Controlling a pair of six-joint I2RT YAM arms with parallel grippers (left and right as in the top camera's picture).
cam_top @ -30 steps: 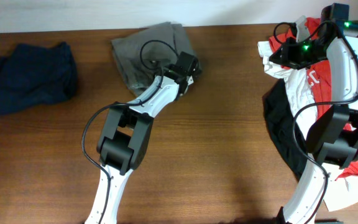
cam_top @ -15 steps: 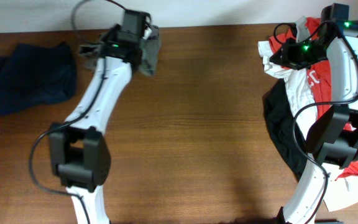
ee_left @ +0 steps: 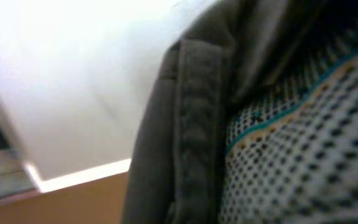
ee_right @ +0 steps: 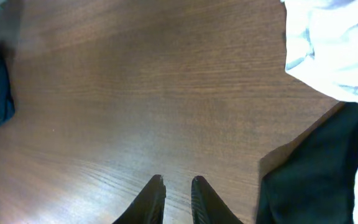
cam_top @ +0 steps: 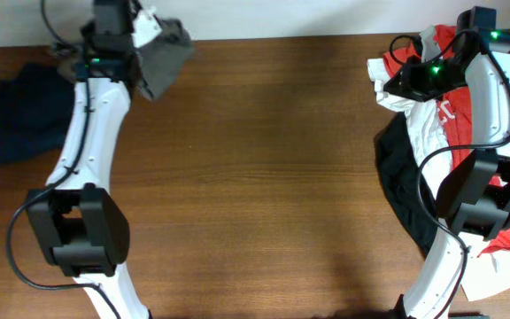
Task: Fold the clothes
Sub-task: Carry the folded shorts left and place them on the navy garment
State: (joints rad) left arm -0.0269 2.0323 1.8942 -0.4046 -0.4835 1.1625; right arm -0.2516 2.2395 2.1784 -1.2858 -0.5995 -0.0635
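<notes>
Both arms have white links, black joints and black cables; green lights shine near each wrist.

Even, soft light falls from above on the desk [cam_top: 273,177]; the overhead view is sharp except for the motion-blurred left gripper and shorts, with only faint shadows beside the arms. The left wrist view is badly blurred, the grey-olive shorts [ee_left: 191,124] out of focus, and a white glare washes out everything toward 10 o'clock. The right wrist view is clear, with white cloth [ee_right: 334,43] overexposed at 2 o'clock.

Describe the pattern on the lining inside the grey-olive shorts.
Pale lining with small dark dots and a teal band, beside the olive shorts; left wrist view shows it best.
</notes>
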